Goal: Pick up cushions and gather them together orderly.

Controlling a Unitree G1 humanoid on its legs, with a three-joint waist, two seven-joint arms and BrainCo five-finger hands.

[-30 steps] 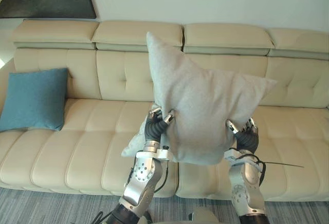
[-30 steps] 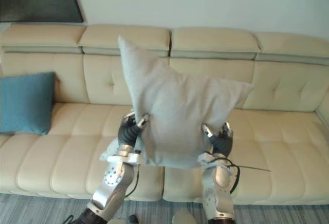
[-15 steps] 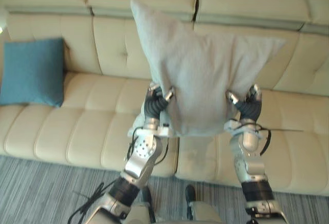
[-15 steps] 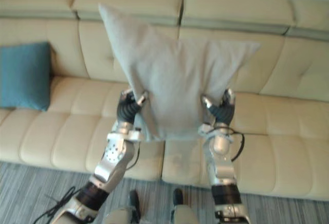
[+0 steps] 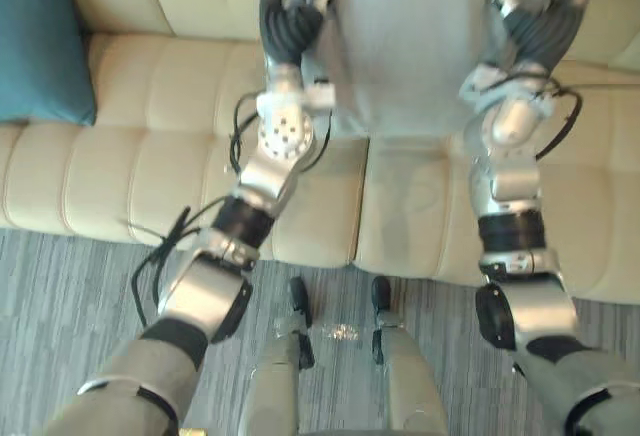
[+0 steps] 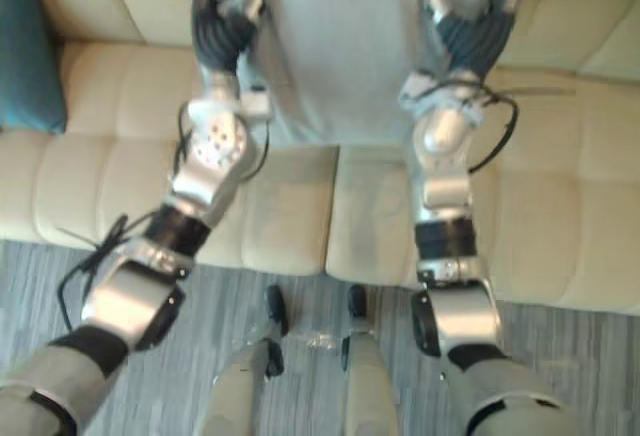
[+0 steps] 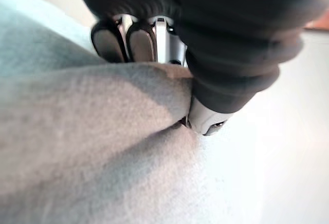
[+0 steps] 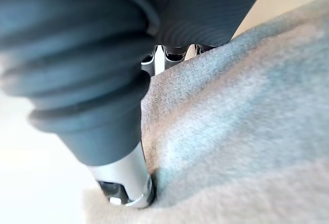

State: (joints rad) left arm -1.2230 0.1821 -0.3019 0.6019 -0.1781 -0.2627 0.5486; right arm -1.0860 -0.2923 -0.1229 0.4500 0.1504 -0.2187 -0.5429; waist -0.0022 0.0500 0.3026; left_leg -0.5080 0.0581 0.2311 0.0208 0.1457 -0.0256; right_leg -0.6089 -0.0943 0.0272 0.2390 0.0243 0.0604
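Grey cushion (image 5: pixel 410 46): soft, felt-like cloth, held up over the sofa's middle seats.
Left hand (image 5: pixel 290 16): fingers and thumb pinching the cushion's left edge.
Right hand (image 5: pixel 540 18): clamped likewise on its right edge.
Teal cushion (image 5: pixel 35 46): sofa's left end, well apart.
Sofa (image 5: pixel 130 186): cream, padded, channelled; bare seat between the cushions.
Carpet (image 5: pixel 60 296): grey, striped, along the sofa's front edge.

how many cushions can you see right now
2. A grey cushion is pinched between the left hand and the right hand above the sofa. A blue cushion sits on the sofa at the robot's left. Others may lie outside the view.
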